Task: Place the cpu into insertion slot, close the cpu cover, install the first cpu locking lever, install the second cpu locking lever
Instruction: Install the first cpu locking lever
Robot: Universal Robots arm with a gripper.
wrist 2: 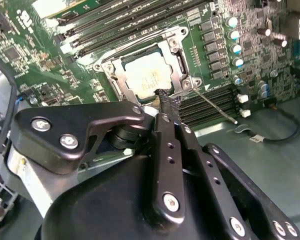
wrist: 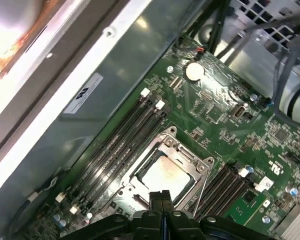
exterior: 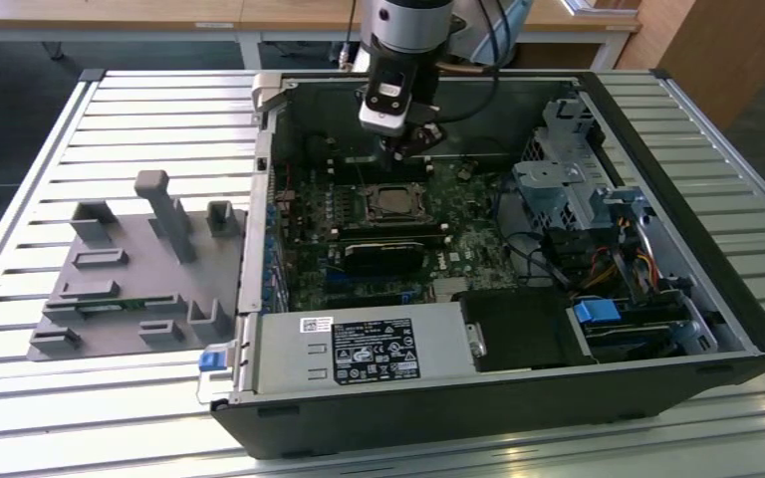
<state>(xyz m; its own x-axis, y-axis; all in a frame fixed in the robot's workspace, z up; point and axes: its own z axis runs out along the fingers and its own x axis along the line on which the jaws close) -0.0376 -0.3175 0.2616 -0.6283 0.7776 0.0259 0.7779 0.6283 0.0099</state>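
The gripper (exterior: 409, 149) hangs inside the open computer case (exterior: 741, 339), fingers pointing down at the motherboard. In the first wrist view the two fingers (wrist: 156, 199) meet with just a hairline seam between them, pressed together and holding nothing.

Just beyond the fingertips lies the cpu (wrist: 162, 175), its pale metal top seated in the insertion slot (wrist 2: 174, 39). The cpu cover (wrist 2: 115, 77) lies flat around it as a silvery frame. The second wrist view puts the gripper tip (wrist 2: 165, 96) at the socket edge nearest the fingers; I cannot tell whether it touches the metal.

That view also shows a thin wire lever (wrist 2: 215, 106) starting at the socket corner just beside the fingertips and slanting away over the long black memory slots (wrist 2: 212, 95). The first wrist view catches a coin battery (wrist: 194, 71) well beyond the socket from the fingers.

The exterior view takes in what surrounds the case: a grey fixture tray (exterior: 130, 269) well apart from the fingers, on the slatted table (exterior: 37, 398).
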